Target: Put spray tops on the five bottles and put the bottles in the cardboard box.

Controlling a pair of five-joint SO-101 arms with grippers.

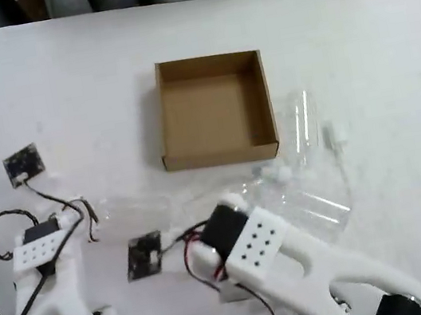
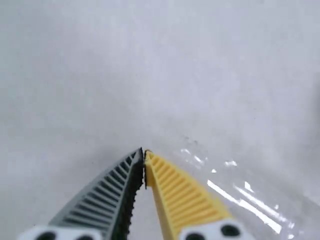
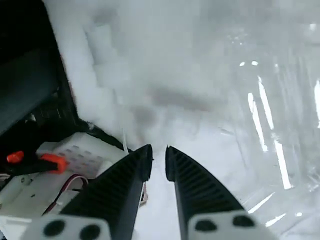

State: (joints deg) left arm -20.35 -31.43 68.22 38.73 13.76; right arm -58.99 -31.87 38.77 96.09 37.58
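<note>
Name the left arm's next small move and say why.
Probably open the left gripper and nudge it toward the clear bottle lying beside its yellow finger: its jaws meet on nothing, and the cardboard box holds no bottle yet.

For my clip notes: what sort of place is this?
Probably a robotics lab bench: white plastic robot arms, bare wired circuit boards, and an open brown cardboard box on a white tabletop.

Left gripper [image 2: 144, 156] closed, right gripper [image 3: 159, 156] ajar.
</note>
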